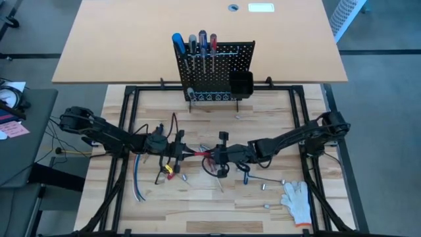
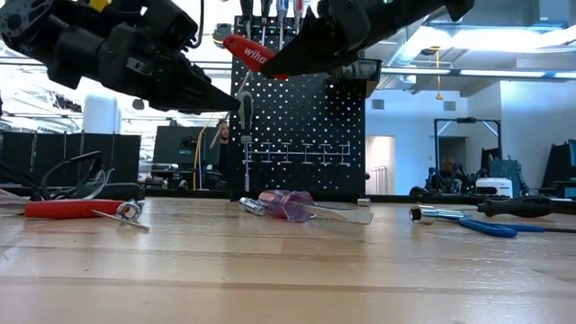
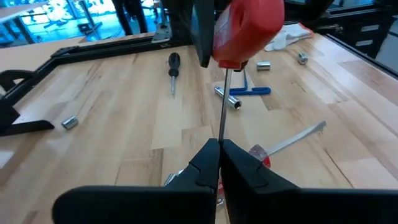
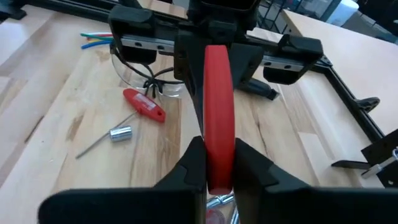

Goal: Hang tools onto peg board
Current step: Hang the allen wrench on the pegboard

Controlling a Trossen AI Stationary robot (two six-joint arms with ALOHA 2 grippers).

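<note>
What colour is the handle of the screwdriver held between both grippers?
Red, clearest in the right wrist view: screwdriver handle.

The red screwdriver has its handle top cut off by the edge in the left wrist view. In the right wrist view, its lower end shows between the right gripper fingers. In the high view, the small silver bits on the table are too tiny to tell apart. The peg board top is cut off in the low view.
</note>
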